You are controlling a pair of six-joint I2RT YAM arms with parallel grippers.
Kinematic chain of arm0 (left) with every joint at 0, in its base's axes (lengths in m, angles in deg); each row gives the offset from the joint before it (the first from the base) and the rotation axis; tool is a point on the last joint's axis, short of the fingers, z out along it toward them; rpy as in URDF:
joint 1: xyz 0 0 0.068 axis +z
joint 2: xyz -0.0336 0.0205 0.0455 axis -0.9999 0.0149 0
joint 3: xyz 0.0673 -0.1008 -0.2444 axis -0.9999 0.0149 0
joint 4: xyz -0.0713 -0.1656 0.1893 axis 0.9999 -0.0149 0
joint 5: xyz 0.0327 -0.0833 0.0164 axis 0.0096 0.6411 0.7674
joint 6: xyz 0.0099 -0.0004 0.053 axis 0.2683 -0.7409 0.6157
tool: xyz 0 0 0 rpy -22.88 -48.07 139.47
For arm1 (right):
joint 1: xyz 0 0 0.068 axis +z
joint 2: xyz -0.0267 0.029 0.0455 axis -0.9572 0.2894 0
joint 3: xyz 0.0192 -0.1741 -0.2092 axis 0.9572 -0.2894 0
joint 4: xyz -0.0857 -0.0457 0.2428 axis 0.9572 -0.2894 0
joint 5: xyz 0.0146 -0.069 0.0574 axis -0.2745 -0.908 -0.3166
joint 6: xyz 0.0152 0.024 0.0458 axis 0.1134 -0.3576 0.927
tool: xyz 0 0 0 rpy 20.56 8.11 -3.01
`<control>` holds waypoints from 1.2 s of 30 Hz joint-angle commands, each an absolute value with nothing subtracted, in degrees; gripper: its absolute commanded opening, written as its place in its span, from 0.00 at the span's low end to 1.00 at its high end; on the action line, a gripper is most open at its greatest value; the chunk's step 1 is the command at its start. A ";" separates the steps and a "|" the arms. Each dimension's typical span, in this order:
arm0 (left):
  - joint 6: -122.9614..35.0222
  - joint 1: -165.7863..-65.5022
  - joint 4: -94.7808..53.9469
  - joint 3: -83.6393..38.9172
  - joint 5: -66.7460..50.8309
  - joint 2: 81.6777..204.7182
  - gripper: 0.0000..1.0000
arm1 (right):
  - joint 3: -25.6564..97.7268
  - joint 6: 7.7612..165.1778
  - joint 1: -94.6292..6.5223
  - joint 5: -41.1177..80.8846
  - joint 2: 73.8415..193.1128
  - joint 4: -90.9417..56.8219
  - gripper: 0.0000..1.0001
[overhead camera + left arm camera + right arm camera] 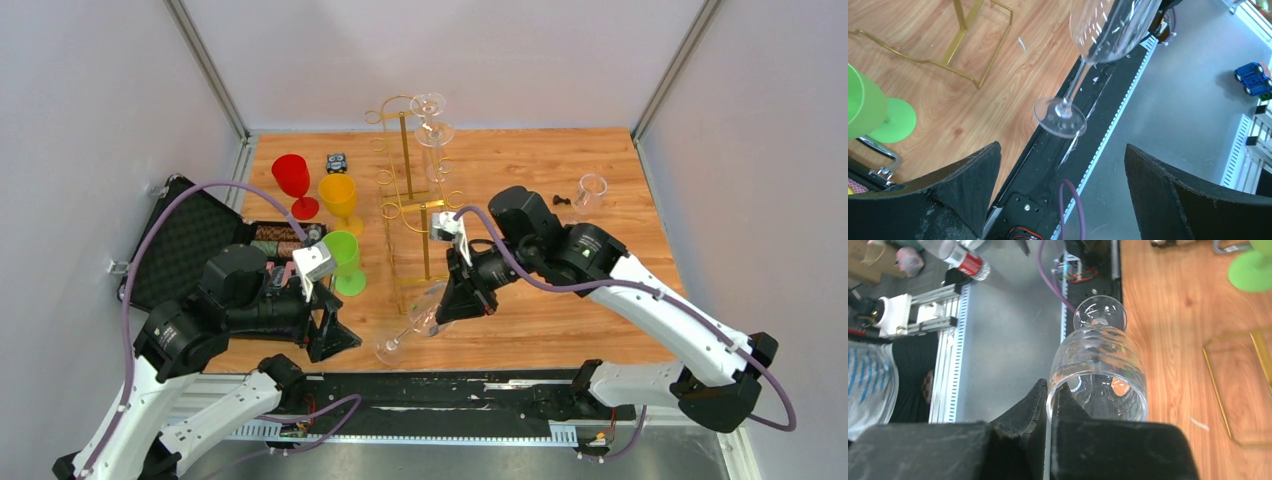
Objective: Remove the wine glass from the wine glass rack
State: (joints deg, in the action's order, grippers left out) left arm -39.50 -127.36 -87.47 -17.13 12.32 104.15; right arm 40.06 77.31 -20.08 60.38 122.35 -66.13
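Note:
A clear wine glass hangs tilted over the table's near edge, its foot toward the black rail. My right gripper is shut on the rim of the wine glass, one finger inside the bowl and one outside. To the left of the foot, my left gripper stands wide open with nothing between its fingers and touches nothing. The gold wine glass rack stands mid-table behind the held glass. Another clear glass hangs upside down at its top.
Red, yellow and green goblets stand left of the rack. An open black case lies at the far left. A clear cup is at the back right. The black rail runs along the near edge.

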 commanded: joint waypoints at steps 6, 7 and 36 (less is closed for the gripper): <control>-39.76 -127.29 -86.27 -19.36 9.44 103.22 1.00 | 39.03 85.83 -28.29 43.14 114.36 -74.61 0.00; -39.77 -127.29 -86.20 -19.36 9.60 103.13 1.00 | 39.17 86.32 -29.37 42.68 114.16 -75.52 0.00; -41.02 -128.34 -85.11 -17.44 12.59 98.11 1.00 | 37.07 89.67 -66.93 19.08 123.91 -73.70 0.00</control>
State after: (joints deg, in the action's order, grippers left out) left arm -40.44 -127.62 -87.03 -17.33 11.81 98.75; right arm 37.39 88.65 -63.60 23.14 122.63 -78.66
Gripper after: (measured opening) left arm 0.998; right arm 0.025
